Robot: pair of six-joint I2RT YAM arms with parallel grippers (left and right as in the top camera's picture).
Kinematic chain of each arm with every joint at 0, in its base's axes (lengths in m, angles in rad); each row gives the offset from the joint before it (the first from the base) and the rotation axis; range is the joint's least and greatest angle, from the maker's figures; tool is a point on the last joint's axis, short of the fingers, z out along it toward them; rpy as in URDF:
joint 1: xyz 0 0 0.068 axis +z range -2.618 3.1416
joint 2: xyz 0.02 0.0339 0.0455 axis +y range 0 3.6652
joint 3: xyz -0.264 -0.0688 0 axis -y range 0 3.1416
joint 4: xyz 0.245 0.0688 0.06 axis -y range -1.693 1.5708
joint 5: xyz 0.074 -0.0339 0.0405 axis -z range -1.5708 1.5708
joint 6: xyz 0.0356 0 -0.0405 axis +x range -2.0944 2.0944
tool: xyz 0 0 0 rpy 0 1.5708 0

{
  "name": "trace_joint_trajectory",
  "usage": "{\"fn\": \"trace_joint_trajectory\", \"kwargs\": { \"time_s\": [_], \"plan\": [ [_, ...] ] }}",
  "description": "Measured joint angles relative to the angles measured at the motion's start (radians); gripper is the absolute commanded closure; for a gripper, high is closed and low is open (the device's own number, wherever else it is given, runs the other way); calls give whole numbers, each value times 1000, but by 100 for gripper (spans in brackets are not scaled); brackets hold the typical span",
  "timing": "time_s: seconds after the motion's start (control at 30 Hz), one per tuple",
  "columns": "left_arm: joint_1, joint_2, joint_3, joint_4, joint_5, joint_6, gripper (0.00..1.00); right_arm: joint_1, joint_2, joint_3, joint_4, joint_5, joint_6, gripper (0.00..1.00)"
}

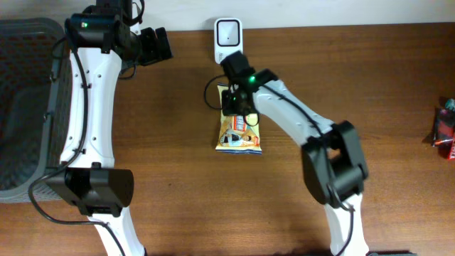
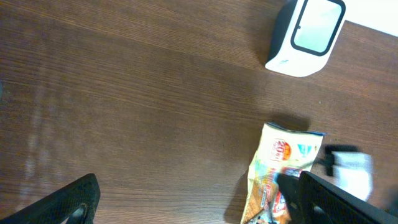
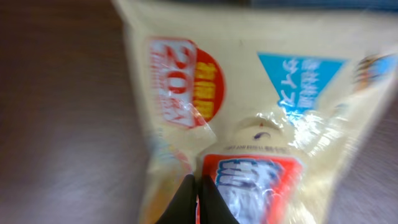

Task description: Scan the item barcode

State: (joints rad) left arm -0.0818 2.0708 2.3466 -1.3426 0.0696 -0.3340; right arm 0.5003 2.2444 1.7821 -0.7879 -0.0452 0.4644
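the left arm (image 1: 89, 107) is reaching forward along the left side, and the left hand (image 1: 165, 45) is pointing right with its fingers (image 2: 74, 202) spread wide. the right arm (image 1: 291, 114) is stretching forward and inward, the right hand (image 1: 233, 103) tilting down, fingers (image 3: 185, 200) pinched tightly together.

checkout-style setup: barcode scanner (image 1: 228, 35), shopping basket (image 1: 28, 32), wooden table (image 1: 170, 156).

Two robot arms were counted: a left arm (image 1: 91, 107) and a right arm (image 1: 291, 114). One snack packet (image 1: 239, 139), one scanner (image 1: 228, 34), one basket (image 1: 32, 28) and one red pack (image 1: 445, 128) were counted.
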Motion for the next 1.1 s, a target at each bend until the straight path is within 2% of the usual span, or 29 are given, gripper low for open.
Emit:
{"fn": "trace_joint_trajectory", "kwargs": {
  "time_s": [0.3,0.6,0.7,0.83,1.1],
  "plan": [
    [0,0,0,0,0,0,1,0,57,47,-29,-4,0,96],
    [0,0,0,-2,0,0,1,0,58,271,-491,-4,-53,94],
    [0,0,0,0,0,0,1,2,47,296,-566,-9,-56,95],
    [0,0,0,0,0,0,1,17,47,208,-558,-35,-57,95],
    [0,0,0,0,0,0,1,69,-13,-42,-368,-71,-34,96]
  ]
}}
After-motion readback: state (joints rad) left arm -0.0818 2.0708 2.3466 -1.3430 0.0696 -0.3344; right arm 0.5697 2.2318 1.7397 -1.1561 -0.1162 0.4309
